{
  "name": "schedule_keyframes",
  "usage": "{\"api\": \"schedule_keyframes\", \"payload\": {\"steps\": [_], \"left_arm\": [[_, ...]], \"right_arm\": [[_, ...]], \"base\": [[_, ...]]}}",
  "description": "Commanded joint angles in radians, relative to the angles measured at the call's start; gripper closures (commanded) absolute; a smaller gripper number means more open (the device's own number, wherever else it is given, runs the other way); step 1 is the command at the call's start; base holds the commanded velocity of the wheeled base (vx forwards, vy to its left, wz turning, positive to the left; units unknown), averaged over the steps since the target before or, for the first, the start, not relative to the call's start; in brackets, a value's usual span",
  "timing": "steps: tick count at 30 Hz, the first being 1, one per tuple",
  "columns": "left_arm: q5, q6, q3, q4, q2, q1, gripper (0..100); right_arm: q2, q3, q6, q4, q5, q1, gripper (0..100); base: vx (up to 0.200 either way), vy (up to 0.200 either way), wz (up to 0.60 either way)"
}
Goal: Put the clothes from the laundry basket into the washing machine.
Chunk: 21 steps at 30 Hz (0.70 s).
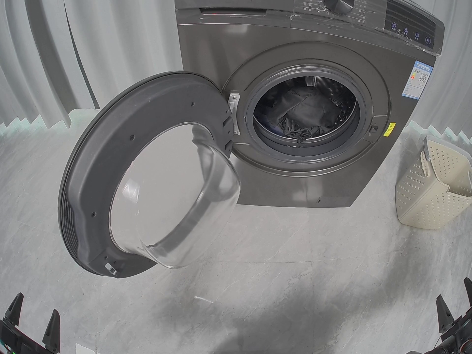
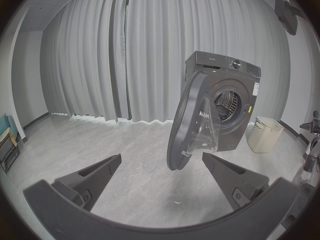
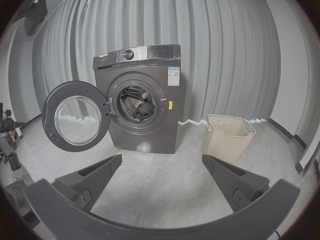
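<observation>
A grey front-loading washing machine (image 1: 305, 40) (image 2: 230, 80) (image 3: 143, 64) stands ahead with its round door (image 1: 147, 173) (image 2: 193, 120) (image 3: 73, 115) swung wide open. Dark clothes (image 1: 305, 111) (image 3: 144, 110) lie inside the drum. A cream laundry basket (image 1: 435, 185) (image 2: 265, 134) (image 3: 228, 135) stands on the floor to the machine's right; no clothes show in it. My left gripper (image 1: 32, 318) (image 2: 161, 159) is low at the near left, open and holding nothing. My right gripper (image 1: 455, 301) (image 3: 161, 159) is low at the near right, open and holding nothing.
Pale curtains (image 1: 98, 35) hang behind the machine. The grey floor (image 1: 295, 281) between me and the machine is bare. The open door juts out toward my left side. A small rack (image 2: 8, 147) stands far off by the wall.
</observation>
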Motion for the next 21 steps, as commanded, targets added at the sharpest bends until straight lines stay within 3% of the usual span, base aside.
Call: {"api": "schedule_keyframes", "payload": {"steps": [1, 13, 14, 17, 21], "left_arm": [[0.000, -0.002, 0.018, -0.001, -0.012, -0.001, 0], [-0.011, 0.035, 0.018, -0.016, -0.012, 0.002, 0], [-0.003, 0.023, 0.002, -0.033, -0.012, 0.002, 0], [-0.019, 0.017, -0.151, -0.085, 0.014, 0.005, 0], [-0.117, 0.017, -0.349, 0.002, 0.218, -0.028, 0]], "right_arm": [[-0.015, 0.018, 0.000, 0.000, 0.000, 0.000, 0], [-0.015, 0.018, -0.003, 0.000, 0.000, 0.000, 0], [-0.015, 0.018, -0.003, 0.000, 0.000, 0.000, 0], [-0.015, 0.018, -0.003, 0.000, 0.002, 0.000, 0], [-0.015, 0.018, -0.003, 0.000, 0.000, 0.000, 0]], "base": [[0.000, 0.200, 0.00], [0.000, 0.017, 0.00], [0.000, 0.000, 0.00], [0.000, 0.000, 0.00], [0.000, 0.000, 0.00]]}}
